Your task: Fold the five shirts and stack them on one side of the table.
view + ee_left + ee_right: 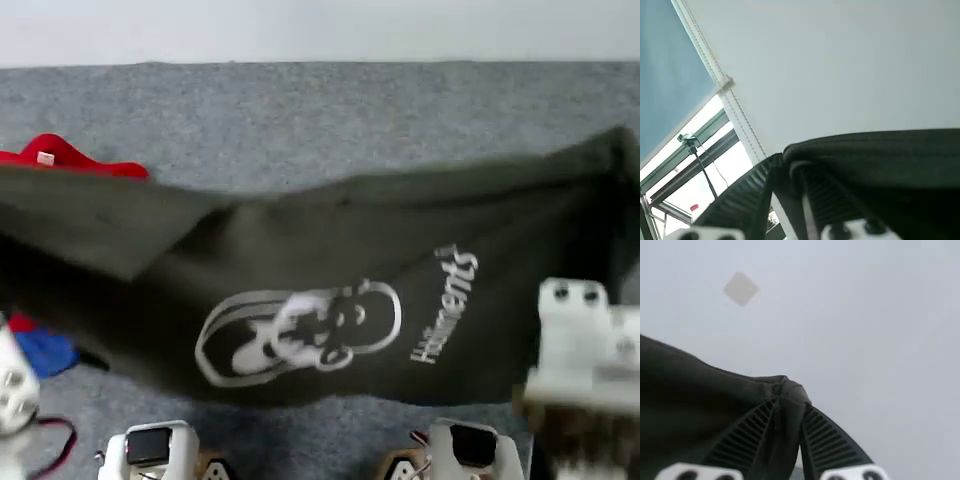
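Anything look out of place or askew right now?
Nothing damaged. The dark green printed shirt is held stretched in the air by left gripper and right gripper, partly hiding a red garment and blue cloth.

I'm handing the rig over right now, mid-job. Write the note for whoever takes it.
Left pincer: shut on the dark shirt.
Right pincer: shut on the same shirt.
It hangs spread between them above the table.
Red shirt lies far left in the high view, blue cloth nearer; folded or not, cannot tell.
Done: no fold confirmed.
To do: lay the dark shirt down, fold, stack, then the others.
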{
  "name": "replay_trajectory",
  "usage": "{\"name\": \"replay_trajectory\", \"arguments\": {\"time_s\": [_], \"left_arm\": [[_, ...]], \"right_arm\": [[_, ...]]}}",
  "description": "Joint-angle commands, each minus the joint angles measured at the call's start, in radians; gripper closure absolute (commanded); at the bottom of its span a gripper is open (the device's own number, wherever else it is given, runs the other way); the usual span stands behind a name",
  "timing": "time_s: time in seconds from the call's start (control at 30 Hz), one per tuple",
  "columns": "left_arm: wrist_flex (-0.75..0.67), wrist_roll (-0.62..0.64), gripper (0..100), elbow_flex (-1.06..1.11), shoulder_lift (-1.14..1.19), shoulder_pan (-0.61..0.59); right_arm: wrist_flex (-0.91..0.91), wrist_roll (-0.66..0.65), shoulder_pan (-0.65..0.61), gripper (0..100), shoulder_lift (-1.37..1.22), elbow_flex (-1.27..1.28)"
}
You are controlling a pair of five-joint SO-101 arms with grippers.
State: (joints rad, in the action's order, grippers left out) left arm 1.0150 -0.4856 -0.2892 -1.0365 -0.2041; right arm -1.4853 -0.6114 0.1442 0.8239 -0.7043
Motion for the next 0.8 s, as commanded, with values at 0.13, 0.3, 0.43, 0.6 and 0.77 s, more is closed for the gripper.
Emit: {"name": "replay_trajectory", "arguments": {"time_s": [0.13, 0.3, 0.43, 0.6, 0.77], "left_arm": [[-0.005, -0.005, 99, -0.068, 0.006, -0.072], [0.115, -0.006, 99, 0.013, 0.008, -0.069], [0.127, -0.008, 99, 0.216, 0.006, -0.069], [0.025, -0.009, 99, 0.53, 0.008, -0.037], [-0.198, -0.009, 99, 0.779, 0.008, 0.031]], "right_arm": [[-0.056, -0.074, 0.071, 98.8, 0.05, -0.034], [-0.16, -0.083, 0.068, 98.8, -0.015, 0.072], [-0.159, -0.083, 0.056, 98.8, -0.062, 0.23], [-0.137, -0.078, -0.035, 98.8, -0.105, 0.465], [0.119, -0.075, -0.053, 98.8, -0.108, 0.727]]}}
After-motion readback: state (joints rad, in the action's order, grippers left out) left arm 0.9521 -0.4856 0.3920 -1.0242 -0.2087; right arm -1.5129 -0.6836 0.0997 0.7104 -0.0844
